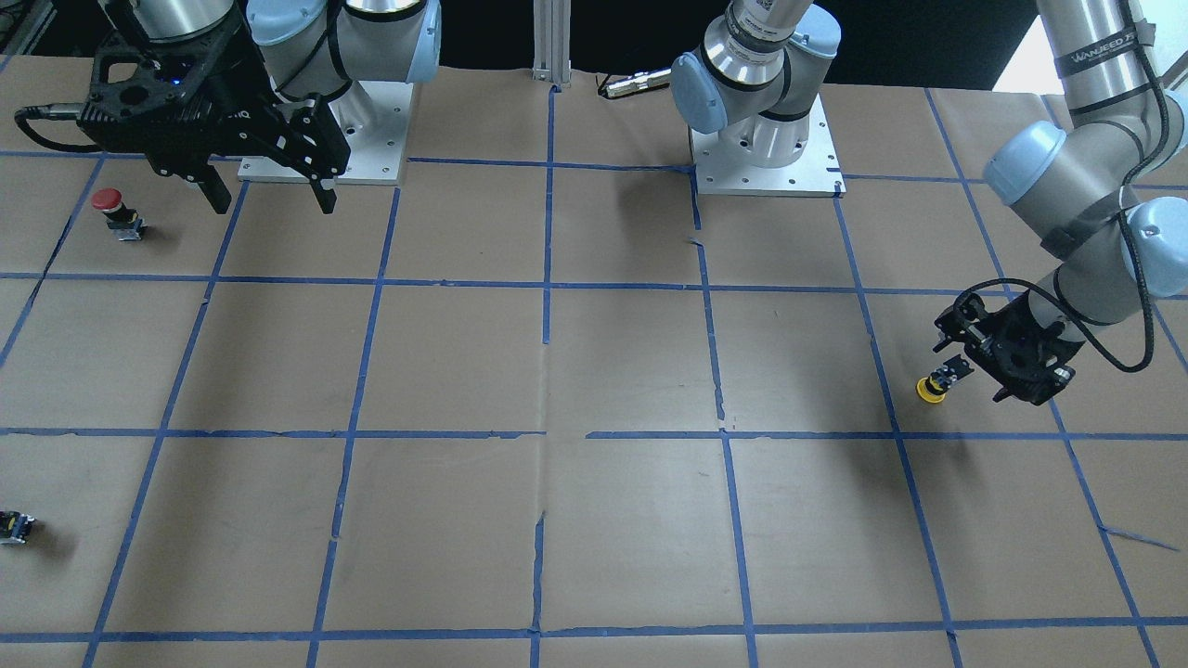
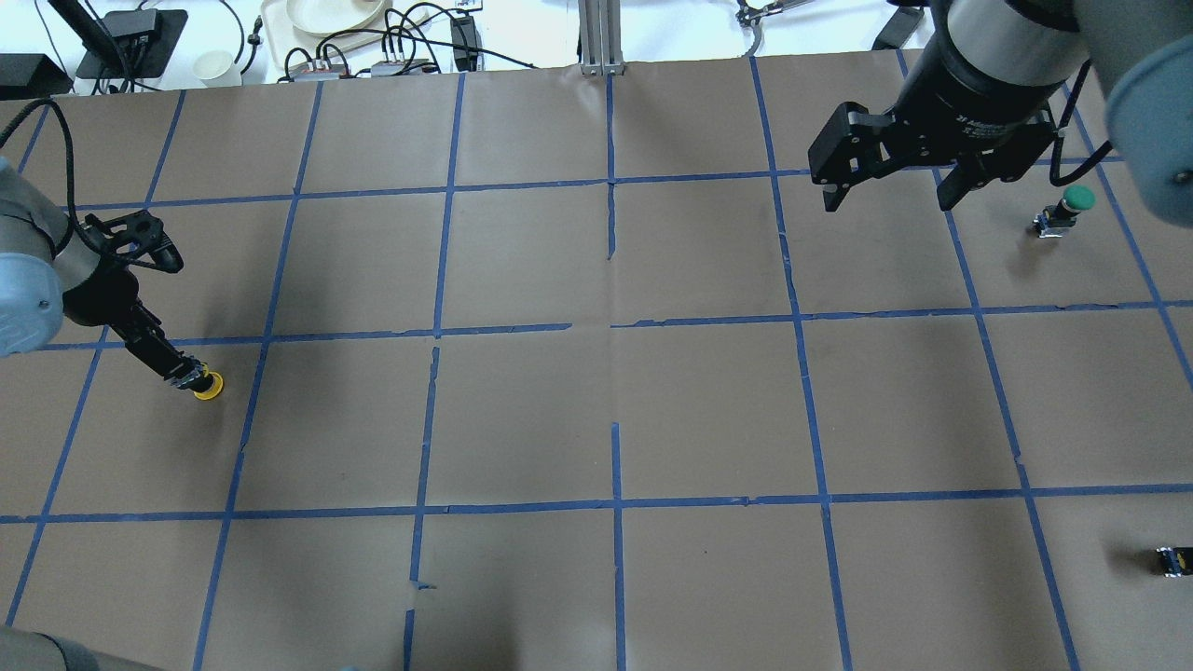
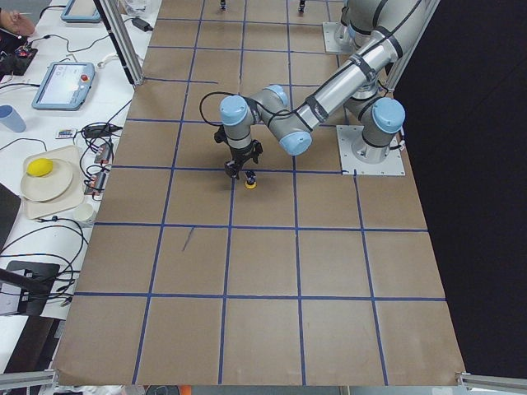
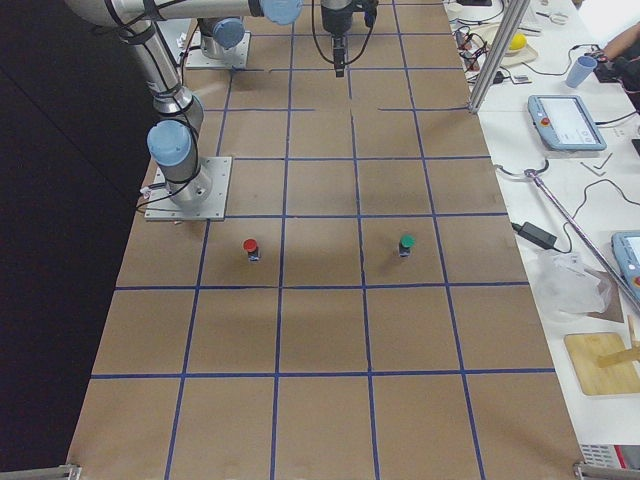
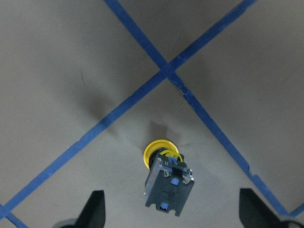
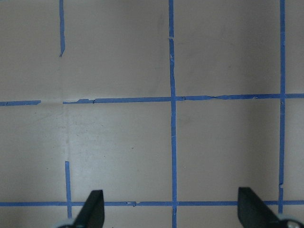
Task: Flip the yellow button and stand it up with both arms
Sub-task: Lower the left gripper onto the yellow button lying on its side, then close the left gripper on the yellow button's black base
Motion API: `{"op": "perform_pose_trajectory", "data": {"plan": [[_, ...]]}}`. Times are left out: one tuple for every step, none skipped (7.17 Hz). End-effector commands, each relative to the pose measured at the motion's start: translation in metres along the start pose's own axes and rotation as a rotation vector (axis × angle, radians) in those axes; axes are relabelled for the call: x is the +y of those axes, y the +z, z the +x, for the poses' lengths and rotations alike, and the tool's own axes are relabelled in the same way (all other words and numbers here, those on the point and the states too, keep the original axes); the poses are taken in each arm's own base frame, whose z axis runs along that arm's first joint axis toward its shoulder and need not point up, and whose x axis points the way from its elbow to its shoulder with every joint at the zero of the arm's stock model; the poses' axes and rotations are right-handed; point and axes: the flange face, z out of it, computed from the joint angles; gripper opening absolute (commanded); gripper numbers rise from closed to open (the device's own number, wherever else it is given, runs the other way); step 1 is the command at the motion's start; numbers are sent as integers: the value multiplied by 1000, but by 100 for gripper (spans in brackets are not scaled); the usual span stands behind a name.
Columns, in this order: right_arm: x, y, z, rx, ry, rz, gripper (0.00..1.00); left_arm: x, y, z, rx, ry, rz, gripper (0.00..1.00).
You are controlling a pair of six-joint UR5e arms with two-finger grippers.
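The yellow button (image 1: 936,384) rests tilted on the brown paper, yellow cap down and black-blue contact block up. It also shows in the overhead view (image 2: 207,386) and the left wrist view (image 5: 164,178). My left gripper (image 1: 970,371) hangs low right beside it, open. In the left wrist view the left gripper (image 5: 173,211) has its fingers wide apart on either side of the block, not touching it. My right gripper (image 2: 885,196) is open and empty, raised well above the table on the far side; it also shows in the front view (image 1: 274,204).
A red-capped button (image 1: 109,209) and a green-capped button (image 2: 1072,203) stand near my right gripper. Cables and dishes (image 2: 326,19) lie past the far edge.
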Motion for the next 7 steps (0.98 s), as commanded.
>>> {"op": "perform_pose_trajectory", "data": {"plan": [[0, -1, 0, 0, 0, 1, 100, -1, 10, -3, 0, 57, 1, 97], [0, 0, 0, 0, 0, -1, 100, -1, 12, -3, 6, 60, 0, 95], [1, 0, 0, 0, 0, -2, 100, -1, 16, 0, 17, 64, -3, 95], [1, 0, 0, 0, -1, -2, 100, 0, 26, 7, 36, 65, -6, 95], [1, 1, 0, 0, -1, -4, 100, 0, 30, 10, 47, 65, -9, 93], [1, 0, 0, 0, -1, -2, 100, 1, 30, 10, 46, 67, -12, 91], [0, 1, 0, 0, -1, -4, 100, 3, 30, 10, 43, 68, -38, 82]]}}
